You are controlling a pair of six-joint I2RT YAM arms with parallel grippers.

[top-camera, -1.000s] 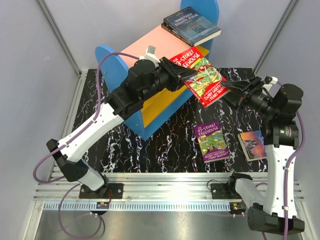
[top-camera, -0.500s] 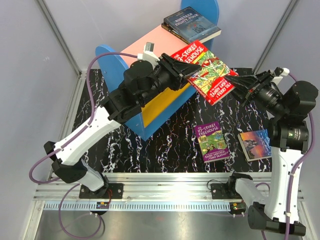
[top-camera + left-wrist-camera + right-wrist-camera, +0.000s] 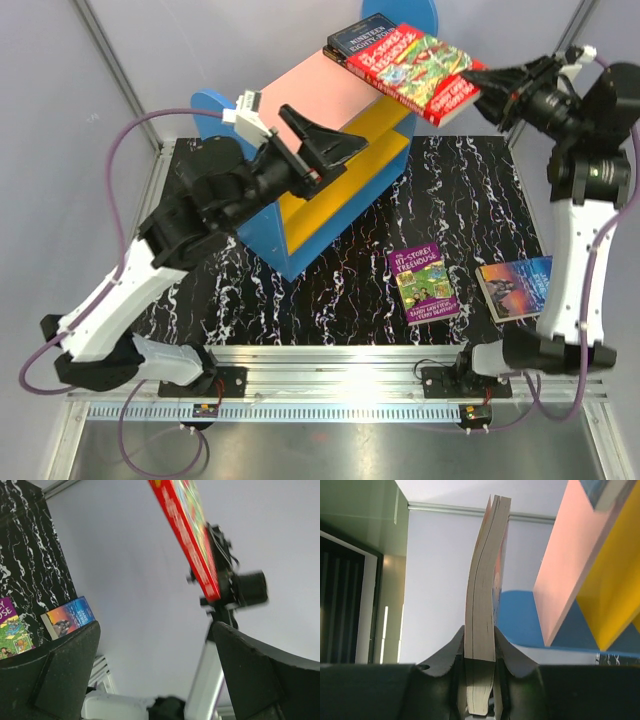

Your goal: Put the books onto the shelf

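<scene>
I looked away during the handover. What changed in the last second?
The left gripper let go of the red Treehouse book, opened and drew back. The right gripper closed on it and carried it up over the shelf. Nineteen Eighty-Four, the purple Treehouse book and the book beside it stayed put.

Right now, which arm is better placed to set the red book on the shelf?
Right. The right gripper clamps the red book up at the shelf's pink top board, by the dark book lying there; the left gripper hangs open and empty.

Five books (image 3: 423,68) (image 3: 372,38) (image 3: 424,283) (image 3: 513,288), one shelf (image 3: 320,95), two arms (image 3: 150,270) (image 3: 572,240)
</scene>
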